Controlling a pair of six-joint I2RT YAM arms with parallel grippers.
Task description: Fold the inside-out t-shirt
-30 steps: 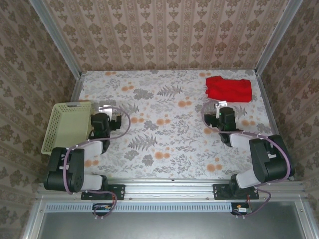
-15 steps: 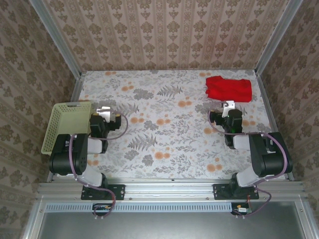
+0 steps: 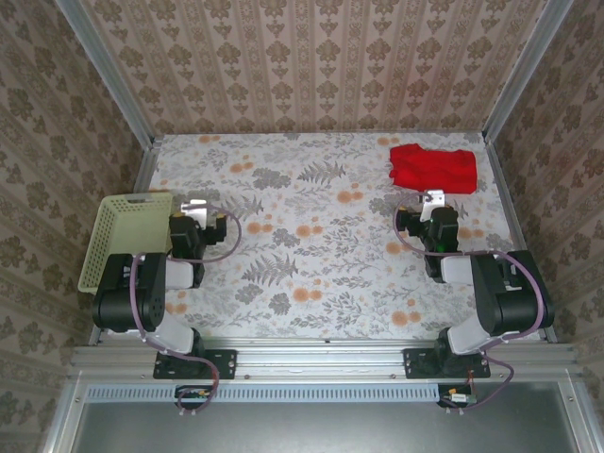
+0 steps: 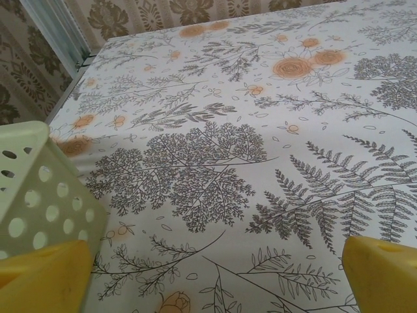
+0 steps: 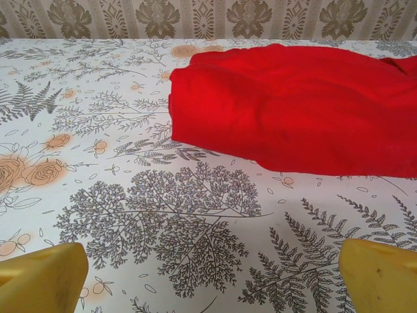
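The inside-out t-shirt (image 3: pixel 433 167) is a bright red bundle, folded over on itself, at the far right of the table. In the right wrist view the t-shirt (image 5: pixel 293 107) lies a short way ahead of my right gripper (image 5: pixel 212 277), whose yellow fingertips (image 5: pixel 381 277) stand wide apart and open over bare tablecloth. From above, the right gripper (image 3: pixel 433 200) hovers just in front of the shirt without touching it. My left gripper (image 3: pixel 195 208) is on the left side, open; in its wrist view the left gripper (image 4: pixel 212 274) has nothing between its fingers (image 4: pixel 42 280).
A pale yellow-green perforated basket (image 3: pixel 127 236) stands at the left edge, close beside the left gripper; its corner (image 4: pixel 39 189) is right next to the left finger. The floral table (image 3: pixel 311 255) is bounded by metal rails and patterned walls.
Both arms have drawn their elbows back and up. The right gripper shifted slightly right, toward the shirt. In the last half second almost nothing moved. The shirt has not moved.
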